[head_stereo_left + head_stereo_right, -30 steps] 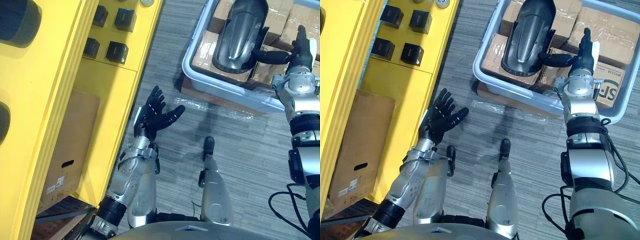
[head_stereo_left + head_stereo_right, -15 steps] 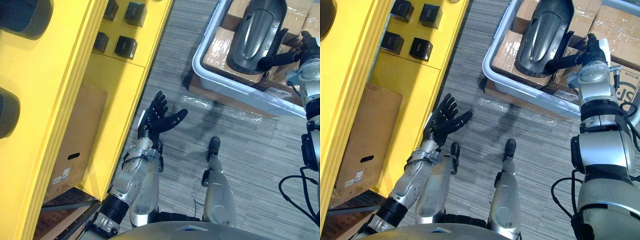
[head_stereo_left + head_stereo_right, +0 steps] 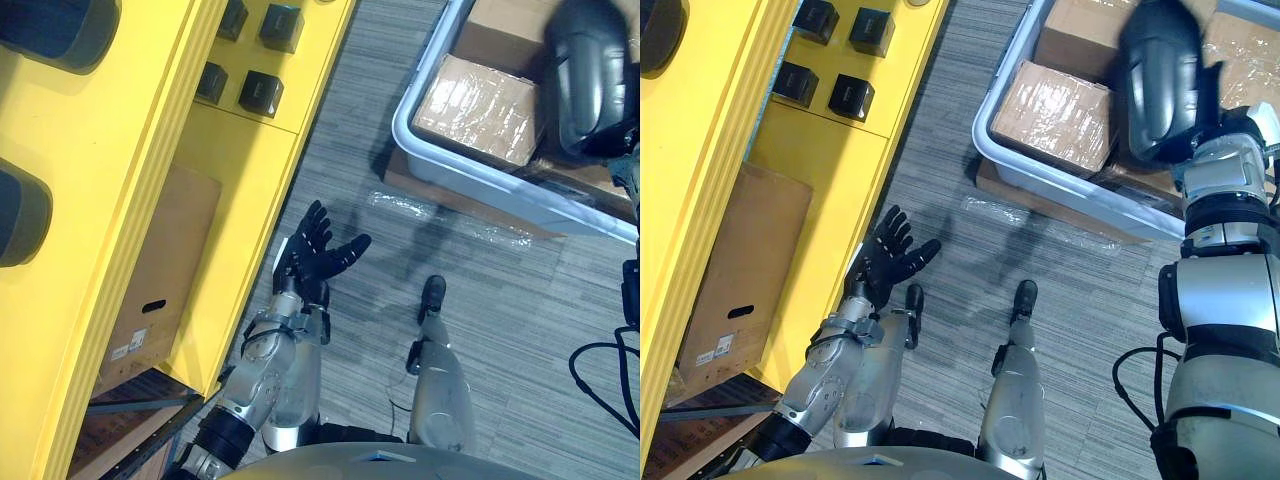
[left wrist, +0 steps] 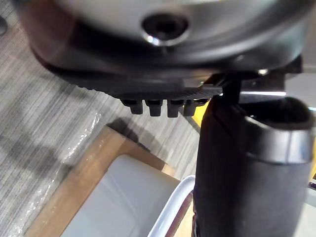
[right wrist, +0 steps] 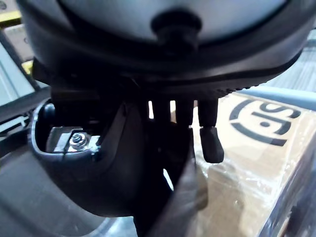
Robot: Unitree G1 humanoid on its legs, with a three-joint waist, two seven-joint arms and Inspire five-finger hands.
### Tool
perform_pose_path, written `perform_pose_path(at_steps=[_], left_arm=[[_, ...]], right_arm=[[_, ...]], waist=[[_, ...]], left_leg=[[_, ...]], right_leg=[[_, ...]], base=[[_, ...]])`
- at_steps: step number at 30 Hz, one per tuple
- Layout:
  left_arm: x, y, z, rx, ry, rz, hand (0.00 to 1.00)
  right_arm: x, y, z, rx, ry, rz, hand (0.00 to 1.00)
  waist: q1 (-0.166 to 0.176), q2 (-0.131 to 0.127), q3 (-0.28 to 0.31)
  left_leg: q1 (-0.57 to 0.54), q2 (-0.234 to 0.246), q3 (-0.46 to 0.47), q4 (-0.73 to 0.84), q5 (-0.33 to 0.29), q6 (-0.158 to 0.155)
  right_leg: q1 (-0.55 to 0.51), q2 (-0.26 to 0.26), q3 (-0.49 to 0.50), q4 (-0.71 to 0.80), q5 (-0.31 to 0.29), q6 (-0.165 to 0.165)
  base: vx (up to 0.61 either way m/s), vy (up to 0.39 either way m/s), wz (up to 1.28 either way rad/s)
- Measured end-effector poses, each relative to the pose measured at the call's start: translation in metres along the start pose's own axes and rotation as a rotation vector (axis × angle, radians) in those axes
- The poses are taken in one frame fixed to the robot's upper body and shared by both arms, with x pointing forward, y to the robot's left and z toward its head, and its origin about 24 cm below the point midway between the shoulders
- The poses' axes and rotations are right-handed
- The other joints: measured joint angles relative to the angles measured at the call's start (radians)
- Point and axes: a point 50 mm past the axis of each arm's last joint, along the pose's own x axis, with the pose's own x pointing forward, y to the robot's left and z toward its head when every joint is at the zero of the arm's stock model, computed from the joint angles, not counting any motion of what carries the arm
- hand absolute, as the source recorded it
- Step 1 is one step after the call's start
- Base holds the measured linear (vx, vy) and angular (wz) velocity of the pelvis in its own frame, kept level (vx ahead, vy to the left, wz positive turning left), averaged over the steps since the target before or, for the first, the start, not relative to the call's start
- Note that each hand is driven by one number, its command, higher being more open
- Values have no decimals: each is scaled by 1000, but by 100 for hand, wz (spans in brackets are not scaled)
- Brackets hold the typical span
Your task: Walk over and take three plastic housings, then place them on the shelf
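Observation:
A dark grey plastic housing (image 3: pixel 1160 80) is above the boxes in the grey bin (image 3: pixel 1040 185), at the far right. My right hand (image 5: pixel 148 64) is shut on its edge, fingers (image 5: pixel 212 143) curled over the rim and the thumb against the shell (image 5: pixel 54 207). From the head the hand sits mostly hidden behind the housing, just above the silver wrist. My left hand (image 3: pixel 318 258) is open and empty, palm facing inward, low beside the yellow shelf (image 3: pixel 130 200). Two more dark housings (image 3: pixel 55 30) lie on the shelf at the far left.
Plastic-wrapped cardboard boxes (image 3: pixel 1052 112) fill the bin, which rests on a wooden board. Several small dark blocks (image 3: pixel 260 92) lie on the shelf's lower level. A cardboard box (image 3: pixel 150 290) stands under the shelf. Grey carpet lies between shelf and bin.
My right hand's fingers have curled onto the housing and swung it to the right. The left hand stays open. The camera has shifted slightly.

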Motion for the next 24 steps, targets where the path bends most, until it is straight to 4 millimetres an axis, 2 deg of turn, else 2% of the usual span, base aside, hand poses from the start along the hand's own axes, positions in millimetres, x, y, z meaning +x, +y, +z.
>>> perform_pose_path(at_steps=[8,13,17,19,20,21,22,23,24], left_arm=[[-3,2,6,8,-30,-12,100],[-3,6,16,35,-62,-31,100],[0,6,32,48,-88,-63,100],[1,5,38,6,-94,-73,100],[4,2,43,-59,-83,-111,100],[4,1,42,-78,-72,-122,100],[4,1,41,-100,-53,-139,100],[4,-2,37,-128,-23,-159,100],[4,-4,36,-146,-12,-175,100]], right_arm=[[3,-21,0,44,-74,-200,0],[-5,-27,23,101,-271,-313,0],[-25,-22,42,122,-523,-390,0],[-41,-17,49,139,-660,-400,0],[-56,-12,47,165,-761,-411,0],[-62,-7,45,186,-788,-409,0],[-71,4,42,207,-821,-398,0],[-83,23,31,231,-848,-360,0],[-88,32,25,240,-860,-340,0]], waist=[[-19,0,0],[-38,-1,1],[-53,-6,1],[-69,-23,-9],[-79,-40,-11],[-84,-48,-14],[-93,-63,-26],[-96,-89,-64],[-99,-102,-77]], left_leg=[[24,1,6,-17,5,-2],[54,8,8,-38,10,-8],[117,17,19,-81,16,-16],[130,17,25,-97,19,-18],[154,20,28,-119,24,-22],[167,21,30,-128,25,-23],[187,25,36,-144,26,-25],[200,31,53,-164,27,-26],[212,33,59,-173,26,-27]], right_leg=[[15,0,2,-4,-1,-1],[40,6,-1,-17,1,-5],[80,13,-6,-21,-1,-7],[91,13,-9,-39,-3,-10],[105,16,-8,-39,-5,-11],[111,17,-8,-39,-5,-11],[119,20,-8,-39,-5,-12],[116,24,-8,-39,-10,-17],[119,25,-8,-39,-17,-17]], base=[[-10,5,-1],[0,0,0],[14,-12,-4],[24,-21,-4],[38,-23,-5],[49,-22,-8],[49,-24,-19],[54,-25,-23],[80,-24,-26]])
